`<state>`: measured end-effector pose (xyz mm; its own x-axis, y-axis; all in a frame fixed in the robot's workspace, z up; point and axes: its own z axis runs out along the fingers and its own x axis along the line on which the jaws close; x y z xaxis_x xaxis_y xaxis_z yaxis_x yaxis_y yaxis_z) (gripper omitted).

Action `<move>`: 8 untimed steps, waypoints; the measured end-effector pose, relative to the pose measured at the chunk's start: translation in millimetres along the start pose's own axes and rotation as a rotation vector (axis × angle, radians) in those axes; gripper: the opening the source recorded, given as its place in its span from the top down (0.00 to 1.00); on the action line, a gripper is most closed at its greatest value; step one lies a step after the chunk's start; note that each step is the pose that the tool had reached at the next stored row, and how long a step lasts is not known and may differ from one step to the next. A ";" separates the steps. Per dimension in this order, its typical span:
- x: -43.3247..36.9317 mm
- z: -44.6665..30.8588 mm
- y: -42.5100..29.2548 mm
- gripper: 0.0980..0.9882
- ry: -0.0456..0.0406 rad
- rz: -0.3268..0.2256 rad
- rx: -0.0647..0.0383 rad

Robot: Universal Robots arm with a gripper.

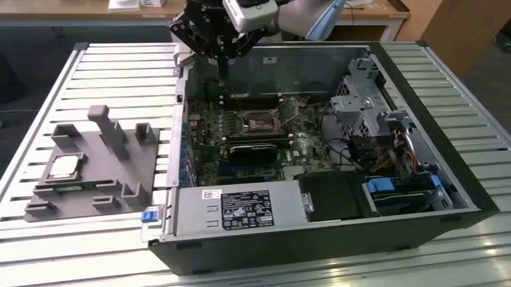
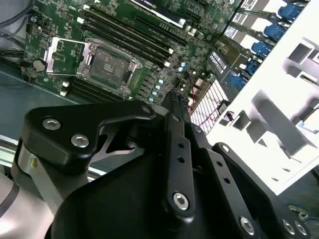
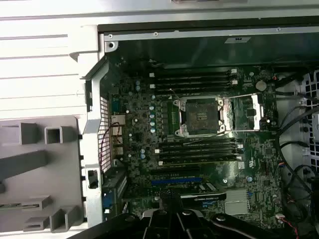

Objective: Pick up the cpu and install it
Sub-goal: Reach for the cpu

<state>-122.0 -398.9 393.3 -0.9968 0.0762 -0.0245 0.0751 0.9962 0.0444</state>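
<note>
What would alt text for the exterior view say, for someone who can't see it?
A robot's hand hangs over an open computer case lying on a slatted table. The cpu lies on a grey tray at the exterior view's left, outside the case.

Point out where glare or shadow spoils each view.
Exterior view: the slatted table glares pale, the motherboard inside the case sits in shadow, the cpu on the grey tray is plainly lit. Second wrist view: the tray washes out white behind the dark gripper. First wrist view: the table burns white, the motherboard is dim.
</note>
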 end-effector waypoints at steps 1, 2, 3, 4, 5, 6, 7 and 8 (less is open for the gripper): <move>0.0 0.0 0.0 0.98 0.0000 0.000 0.000; 0.0 0.0 0.0 0.98 0.0000 0.000 0.000; 0.0 0.0 0.0 0.98 0.0000 0.000 0.000; 0.0 0.0 0.0 0.98 0.0000 0.000 0.000; 0.0 0.0 0.0 0.98 0.0000 0.000 0.000; 0.2 0.0 0.0 0.98 0.0000 0.000 0.000; 0.4 -0.1 0.0 0.98 0.0000 0.000 0.000; 0.9 -0.1 0.0 0.98 0.0000 0.000 0.000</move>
<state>-122.9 -398.9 393.3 -0.9968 0.0763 -0.0244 0.0752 0.9962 0.0443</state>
